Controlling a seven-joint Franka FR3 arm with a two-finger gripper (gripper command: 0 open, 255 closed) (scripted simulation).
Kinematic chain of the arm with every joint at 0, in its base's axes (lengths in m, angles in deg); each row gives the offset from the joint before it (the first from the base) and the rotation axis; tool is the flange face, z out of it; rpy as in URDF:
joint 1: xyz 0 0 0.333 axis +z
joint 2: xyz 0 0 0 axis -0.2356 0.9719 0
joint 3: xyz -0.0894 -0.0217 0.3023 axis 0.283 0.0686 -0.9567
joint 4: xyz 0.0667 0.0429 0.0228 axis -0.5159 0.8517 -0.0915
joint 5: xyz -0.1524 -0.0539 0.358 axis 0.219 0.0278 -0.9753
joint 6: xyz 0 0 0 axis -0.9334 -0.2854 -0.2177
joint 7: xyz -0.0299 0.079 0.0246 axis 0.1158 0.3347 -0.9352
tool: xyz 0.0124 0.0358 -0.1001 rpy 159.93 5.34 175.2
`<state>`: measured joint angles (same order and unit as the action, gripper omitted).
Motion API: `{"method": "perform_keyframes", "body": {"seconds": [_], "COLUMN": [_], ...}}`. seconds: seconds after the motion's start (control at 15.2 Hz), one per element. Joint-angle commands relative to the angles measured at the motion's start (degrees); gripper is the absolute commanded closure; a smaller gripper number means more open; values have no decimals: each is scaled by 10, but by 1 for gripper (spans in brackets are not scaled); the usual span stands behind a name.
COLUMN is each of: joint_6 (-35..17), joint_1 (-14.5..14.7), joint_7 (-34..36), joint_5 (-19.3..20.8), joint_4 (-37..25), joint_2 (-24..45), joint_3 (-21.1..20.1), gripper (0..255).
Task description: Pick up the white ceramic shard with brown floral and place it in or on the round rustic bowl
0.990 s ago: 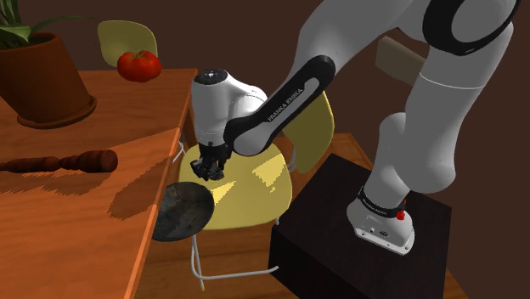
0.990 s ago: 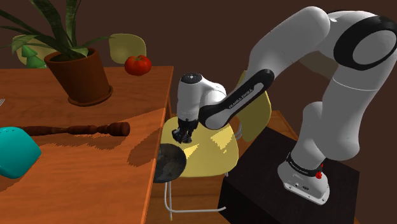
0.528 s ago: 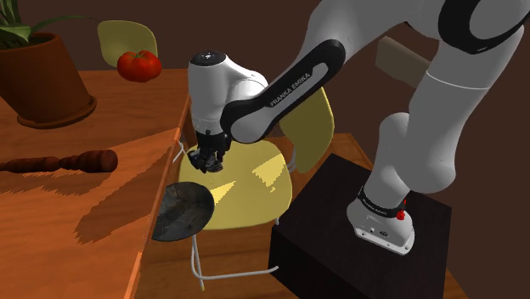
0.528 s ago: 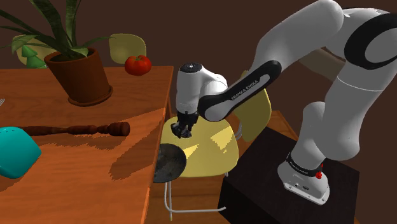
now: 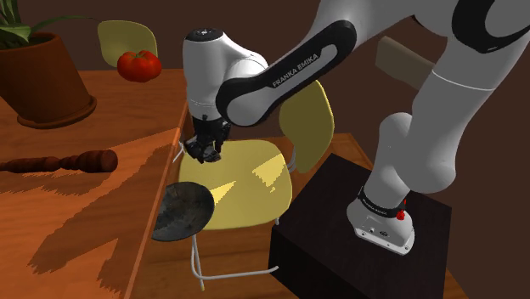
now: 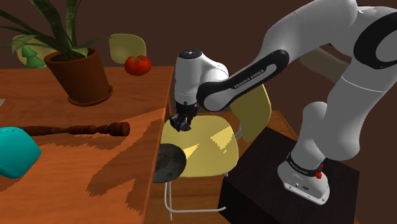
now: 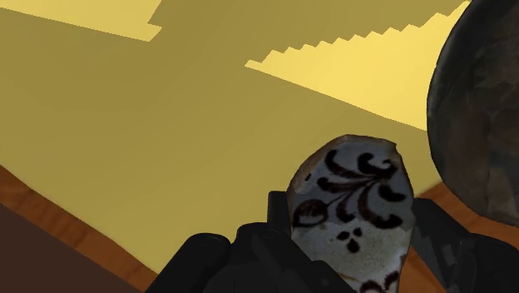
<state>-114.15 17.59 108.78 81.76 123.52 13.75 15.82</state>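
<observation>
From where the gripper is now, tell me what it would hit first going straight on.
Probably the chair seat: the gripper, shut on the shard, points down at it, with the bowl off to one side.

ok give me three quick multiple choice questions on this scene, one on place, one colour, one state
1. The tomato is: A red, B green, C blue.
2. The gripper hangs over: A the tomato, B the plant pot, C the yellow chair seat.
3. The fingers are: A open, B shut on nothing, C shut on the patterned shard.
Answers: 1 A, it renders red; 2 C, the yellow seat lies below it; 3 C, they clasp the shard between them.
</observation>
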Motion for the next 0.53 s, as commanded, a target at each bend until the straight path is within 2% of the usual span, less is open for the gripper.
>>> {"method": "perform_keyframes", "body": {"seconds": [0.0,0.2,0.46], "joint_6": [16,34,48], "joint_1": [0,1,25], "joint_7": [-2,-5,52], "joint_5": [-2,-4,5], "joint_4": [-7,-18,-60], "joint_2": [-8,-16,18], "joint_3": [0,0,-29], "gripper": [255,255,255]}}
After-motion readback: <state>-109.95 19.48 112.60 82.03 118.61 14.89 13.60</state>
